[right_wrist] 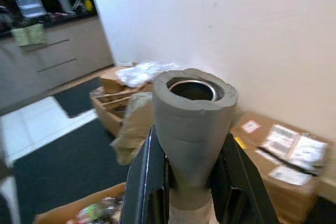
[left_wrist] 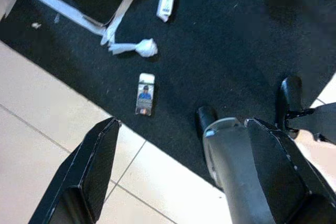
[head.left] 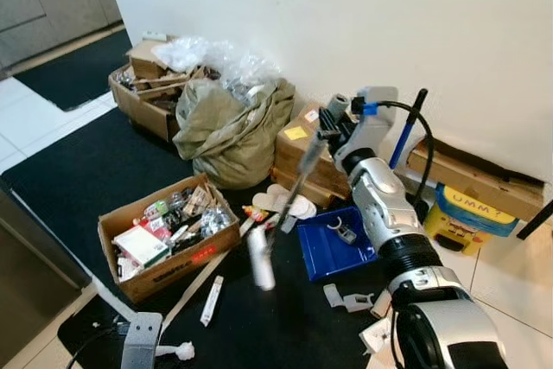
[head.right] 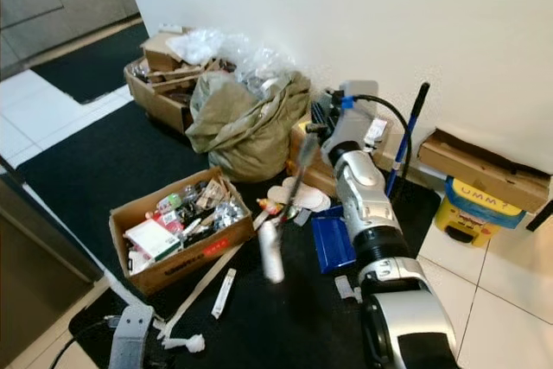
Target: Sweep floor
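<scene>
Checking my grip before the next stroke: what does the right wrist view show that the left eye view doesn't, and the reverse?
Only the right wrist view shows up close the right gripper shut on the grey broom handle, whose top end is hollow.

Only the left eye view shows the blue dustpan and the scattered litter on the black mat.

Both show the olive bag and the boxes along the white wall.

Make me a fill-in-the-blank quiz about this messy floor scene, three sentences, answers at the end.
1. The right gripper is shut on a grey foam-covered ____.
2. The blue dustpan lies on the ____ mat.
3. The olive bag slumps against the ____ wall.

Missing words: handle; black; white
</scene>
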Tool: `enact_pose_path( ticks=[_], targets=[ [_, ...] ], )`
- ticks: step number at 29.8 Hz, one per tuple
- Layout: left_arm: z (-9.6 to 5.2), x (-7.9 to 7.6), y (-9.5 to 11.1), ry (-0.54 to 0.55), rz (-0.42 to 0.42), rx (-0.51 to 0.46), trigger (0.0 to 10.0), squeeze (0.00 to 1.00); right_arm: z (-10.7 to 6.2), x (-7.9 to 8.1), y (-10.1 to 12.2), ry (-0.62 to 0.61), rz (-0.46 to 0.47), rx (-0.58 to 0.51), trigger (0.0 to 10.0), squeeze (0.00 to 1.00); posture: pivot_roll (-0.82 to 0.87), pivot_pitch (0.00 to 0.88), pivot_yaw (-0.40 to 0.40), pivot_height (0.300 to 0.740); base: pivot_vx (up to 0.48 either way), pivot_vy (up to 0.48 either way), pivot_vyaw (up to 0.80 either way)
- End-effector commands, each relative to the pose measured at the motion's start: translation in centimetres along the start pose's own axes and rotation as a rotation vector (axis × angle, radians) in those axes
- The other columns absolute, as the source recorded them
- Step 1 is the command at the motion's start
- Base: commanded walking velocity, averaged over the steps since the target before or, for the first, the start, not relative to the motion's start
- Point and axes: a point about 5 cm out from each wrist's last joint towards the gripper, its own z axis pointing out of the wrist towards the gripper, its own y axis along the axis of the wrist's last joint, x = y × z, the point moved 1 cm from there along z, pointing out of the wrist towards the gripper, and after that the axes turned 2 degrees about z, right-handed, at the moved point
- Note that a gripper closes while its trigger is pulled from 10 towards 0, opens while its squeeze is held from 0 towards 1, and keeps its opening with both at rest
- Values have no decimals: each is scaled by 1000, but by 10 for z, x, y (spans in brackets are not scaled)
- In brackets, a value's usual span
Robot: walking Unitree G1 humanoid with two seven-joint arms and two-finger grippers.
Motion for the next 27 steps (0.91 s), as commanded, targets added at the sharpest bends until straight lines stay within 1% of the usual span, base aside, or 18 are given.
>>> enact_pose_path(
  ticks=[1, 4, 7, 8, 11, 17, 20, 24, 27],
  targets=[
    [-1, 4, -4, 4, -7, 23, 10000, 0, 0, -2, 7, -22, 17, -38, 10000, 0, -32, 2, 27, 740, 0, 0, -800],
    [-1, 3, -6, 3, -14, 30, 10000, 0, -2, -6, 4, -44, 17, -19, 10000, 0, -36, 0, 27, 740, 0, 0, -800],
    [-2, 2, -9, 4, -16, 37, 10000, 0, -3, -5, 2, -38, 15, -12, 10000, 0, -38, 0, 26, 740, 0, 0, -800],
    [-3, 2, -11, 5, -17, 44, 10000, 0, -3, -3, 1, -23, 29, -12, 10000, 0, -38, 0, 25, 740, 0, 0, -788],
    [-3, 1, -14, 8, -22, 50, 10000, 0, -3, 5, 1, 20, 54, -17, 10000, 0, -36, 0, 24, 740, 0, 0, 0],
    [-4, -2, -17, 3, -21, 54, 10000, 0, -2, 19, -2, 81, 58, -14, 10000, 0, -30, 0, 23, 740, 0, 0, 0],
    [-4, -4, -19, 2, -18, 59, 10000, 0, -3, 22, -5, 96, 56, -1, 10000, 0, -32, 0, 22, 740, 0, 0, 0],
    [-5, -5, -22, -1, -12, 65, 10000, 0, -4, 24, -8, 109, 52, 11, 10000, 0, -32, 0, 22, 740, 240, 0, 0],
    [-8, -9, -31, -17, 4, 82, 10000, 0, -7, 28, -12, 131, 55, 26, 10000, 0, -36, 0, 26, 740, 271, 0, 0]
  ],
)
